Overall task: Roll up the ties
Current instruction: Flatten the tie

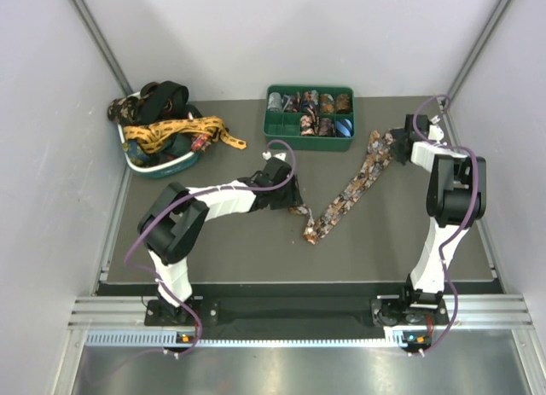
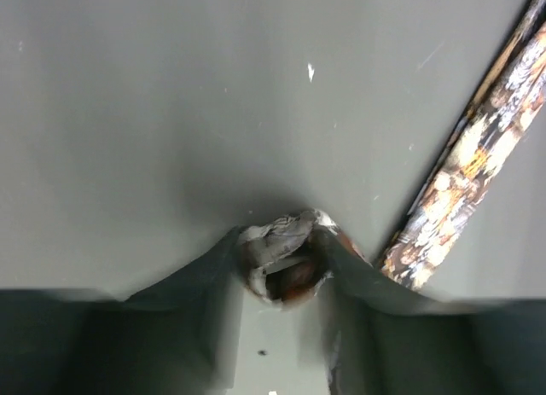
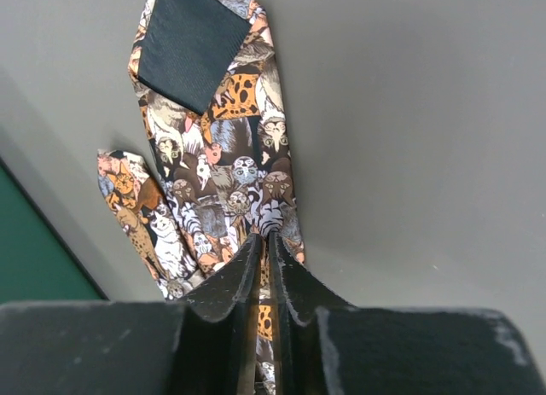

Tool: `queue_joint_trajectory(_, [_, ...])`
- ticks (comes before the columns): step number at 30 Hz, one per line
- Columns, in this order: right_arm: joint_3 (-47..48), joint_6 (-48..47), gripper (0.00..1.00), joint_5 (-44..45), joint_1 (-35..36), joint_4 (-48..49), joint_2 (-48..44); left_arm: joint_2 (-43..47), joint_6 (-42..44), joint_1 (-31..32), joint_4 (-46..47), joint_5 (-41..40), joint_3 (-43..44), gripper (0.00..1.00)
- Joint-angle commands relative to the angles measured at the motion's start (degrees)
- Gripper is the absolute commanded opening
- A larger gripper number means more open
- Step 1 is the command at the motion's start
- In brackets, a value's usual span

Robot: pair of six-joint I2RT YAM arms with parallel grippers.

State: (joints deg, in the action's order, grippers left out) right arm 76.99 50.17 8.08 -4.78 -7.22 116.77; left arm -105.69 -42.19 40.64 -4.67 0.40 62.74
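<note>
Grey table [image 1: 256, 250]. Brown patterned tie [image 1: 350, 190]: lies diagonally, centre-right of the top view. Basket [image 1: 166, 166], upper left: loose ties [image 1: 171, 130]. Green tray [image 1: 275, 122], upper centre: rolled ties [image 1: 311, 103]. Left gripper [image 2: 286, 271]: pinches the tie's bunched middle. Right gripper [image 3: 265, 250]: clamped on the wide end.
</note>
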Motion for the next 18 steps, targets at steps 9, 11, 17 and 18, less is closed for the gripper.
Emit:
queue_joint_trajectory(9, [-2.46,0.19,0.02,0.19,-0.94,4.41,-1.37,2.33,10.27,0.05,-0.52,5.48,5.71,0.0])
queue_joint_trajectory(11, [-2.28,0.54,0.0,-0.6,-1.37,4.76,-0.67,4.87,13.97,0.22,0.18,5.92,4.94,0.0])
queue_joint_trajectory(17, [-2.11,1.5,0.0,-1.31,-1.55,5.2,0.12,18.64,23.47,1.8,21.34,10.23,-16.54,0.09])
queue_joint_trajectory(18, [-2.11,1.59,0.0,-1.4,-1.64,5.29,0.21,20.5,24.08,1.9,23.98,11.1,-18.95,0.09])
